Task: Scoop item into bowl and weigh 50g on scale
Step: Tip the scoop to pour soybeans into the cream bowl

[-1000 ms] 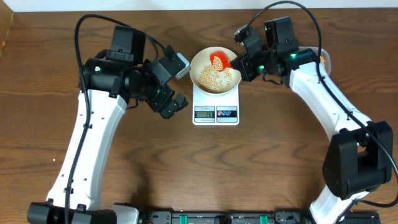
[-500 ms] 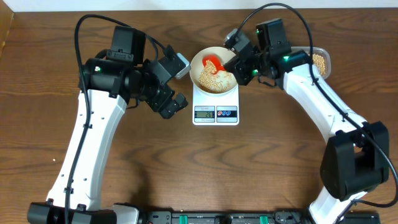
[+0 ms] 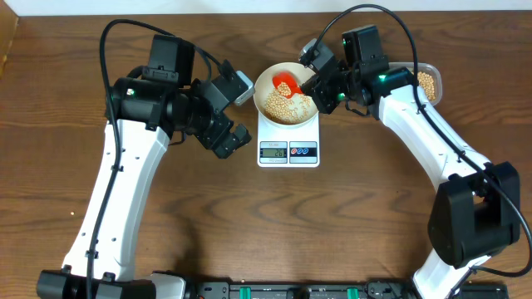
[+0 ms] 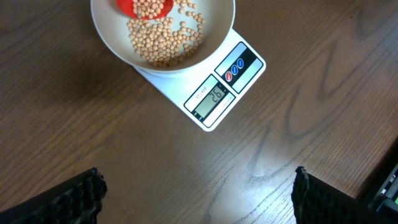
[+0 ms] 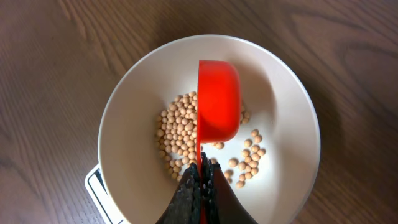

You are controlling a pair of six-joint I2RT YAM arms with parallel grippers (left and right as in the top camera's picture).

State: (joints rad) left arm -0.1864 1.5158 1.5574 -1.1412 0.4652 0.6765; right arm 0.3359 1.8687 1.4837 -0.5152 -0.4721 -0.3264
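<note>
Right gripper [image 5: 201, 171] is clamping tight on the red scoop's [image 5: 217, 106] handle and holding it tilted inside the bowl [image 5: 286, 93]. The beans [image 5: 177, 134] are lying in there, with the bowl sitting on the scale [image 4: 217, 93]. The display seems to be showing roughly half the target, so I'm guessing more scoops from the tub [image 3: 428, 80] at 3 o'clock. Left gripper [image 4: 196, 193] is hanging wide open and empty.

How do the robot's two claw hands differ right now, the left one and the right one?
The left gripper has its jaws wide open and holds nothing; the right gripper is shut on the handle of a red plastic scoop. The left gripper hangs over the bare wooden table beside the small white digital scale; the right gripper is over the round white bowl of tan beans. Both have dark fingers.
</note>
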